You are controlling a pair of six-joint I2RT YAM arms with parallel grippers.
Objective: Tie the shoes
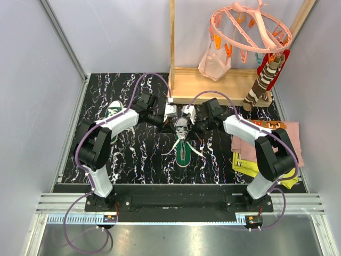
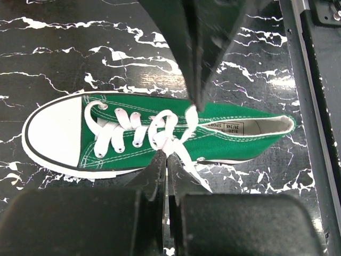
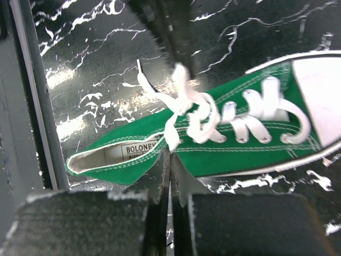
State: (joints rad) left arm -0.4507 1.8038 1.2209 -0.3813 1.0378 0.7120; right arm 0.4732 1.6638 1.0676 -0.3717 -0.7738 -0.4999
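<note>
A green centre sneaker (image 1: 184, 153) lies in the middle of the black marbled bench (image 1: 138, 160). In the top view its white toe cap points to 12 o'clock and its heel to 6 o'clock. Both arms reach in over its front half and meet above the white laces (image 2: 160, 128).

In the left wrist view the left fingers (image 2: 164, 158) are clenched tight, with their tips on the crossed laces at the sneaker's near side, pinching a strand there. The right arm's tip comes down from 12 o'clock onto the same tangle.

In the right wrist view the right fingers (image 3: 164, 160) are also clenched, and a loose lace end runs straight into their tips. The laces form a loose loop over the tongue, and one free tail trails onto the bench towards 11 o'clock.

A second sneaker (image 1: 114, 109) lies at about 10 o'clock from the first, partly hidden by the left arm. A wooden rack (image 1: 213, 85) stands at 1 o'clock, with a pink peg hanger (image 1: 250, 26) and a striped sock (image 1: 264, 82) hanging. Folded cloths (image 1: 266, 154) lie at 3 o'clock.
</note>
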